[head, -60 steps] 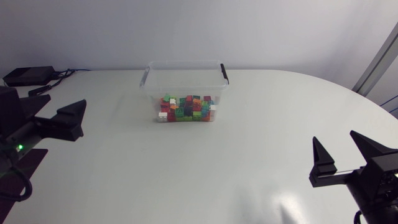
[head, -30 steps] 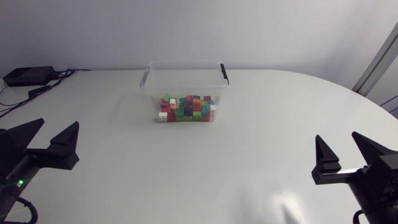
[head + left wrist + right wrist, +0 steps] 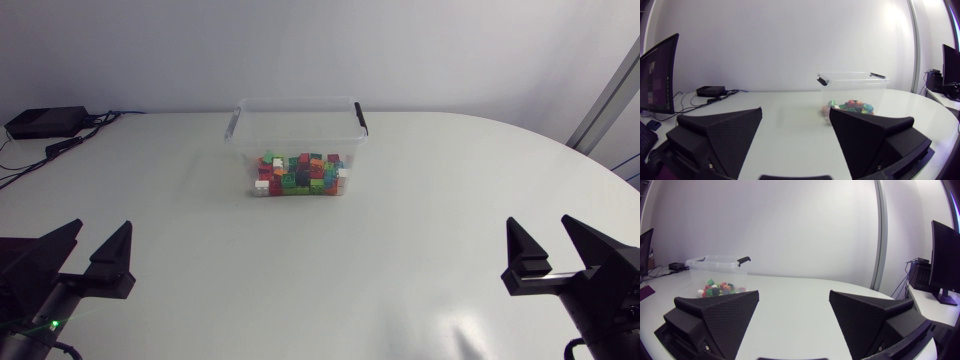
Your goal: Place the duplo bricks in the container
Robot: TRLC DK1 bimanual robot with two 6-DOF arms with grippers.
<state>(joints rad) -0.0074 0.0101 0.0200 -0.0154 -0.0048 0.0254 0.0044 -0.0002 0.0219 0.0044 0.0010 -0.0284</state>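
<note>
Our left gripper (image 3: 103, 226) has dropped back to 8 o'clock, fingers spread and empty; our right gripper (image 3: 540, 220), at 4 o'clock, is also spread and has barely shifted. The duplo bricks (image 3: 300, 173) sit in the container (image 3: 240, 118) at 12 o'clock, single bricks indistinct. Both grippers are cut off at the edge.

left pincer (image 3: 102, 226) pulled back across the table (image 3: 400, 250), now low at its near left edge
</note>
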